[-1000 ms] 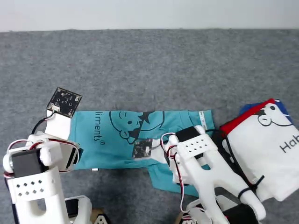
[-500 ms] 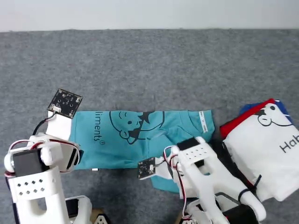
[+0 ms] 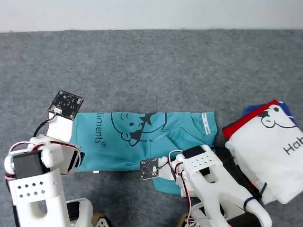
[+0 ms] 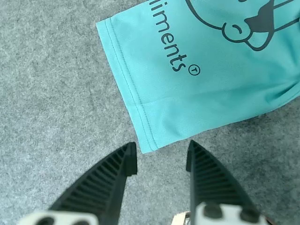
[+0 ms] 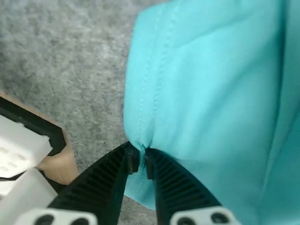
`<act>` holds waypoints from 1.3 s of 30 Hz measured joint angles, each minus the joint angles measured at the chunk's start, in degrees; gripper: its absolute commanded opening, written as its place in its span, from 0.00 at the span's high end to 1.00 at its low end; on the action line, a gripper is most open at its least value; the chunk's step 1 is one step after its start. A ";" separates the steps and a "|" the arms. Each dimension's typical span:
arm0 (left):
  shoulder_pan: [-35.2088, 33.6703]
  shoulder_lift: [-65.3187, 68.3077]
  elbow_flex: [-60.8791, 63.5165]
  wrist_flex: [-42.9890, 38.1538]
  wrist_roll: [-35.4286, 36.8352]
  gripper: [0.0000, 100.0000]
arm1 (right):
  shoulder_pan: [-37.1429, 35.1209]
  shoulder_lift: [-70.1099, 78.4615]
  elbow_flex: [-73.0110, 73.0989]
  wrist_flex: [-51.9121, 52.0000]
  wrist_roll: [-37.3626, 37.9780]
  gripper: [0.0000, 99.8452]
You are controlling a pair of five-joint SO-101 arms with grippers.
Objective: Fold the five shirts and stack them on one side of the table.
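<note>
We see the right gripper (image 5: 138,157) pinching the stitched 6 o'clock hem of the smooth teal shirt (image 3: 118,137). The left gripper (image 4: 159,152) gapes over nubby grey carpet (image 4: 56,93) at the shirt's 8 o'clock corner. The right arm has retreated toward 6 o'clock.

Seen from my high view, a grey felt-like table covering (image 3: 156,61) runs to a pale wall (image 3: 151,14) along its far edge. My right wrist view adds a tan wooden edge (image 5: 58,168) beside it.
</note>
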State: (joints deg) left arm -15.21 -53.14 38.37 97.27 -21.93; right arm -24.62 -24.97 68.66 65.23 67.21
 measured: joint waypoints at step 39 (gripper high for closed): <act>0.00 0.00 0.00 0.00 0.00 0.82 | 5.80 1.23 -23.30 -8.53 -0.70 0.99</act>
State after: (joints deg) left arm -15.21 -53.14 38.37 97.27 -21.93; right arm -18.81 -23.74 45.36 56.70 66.51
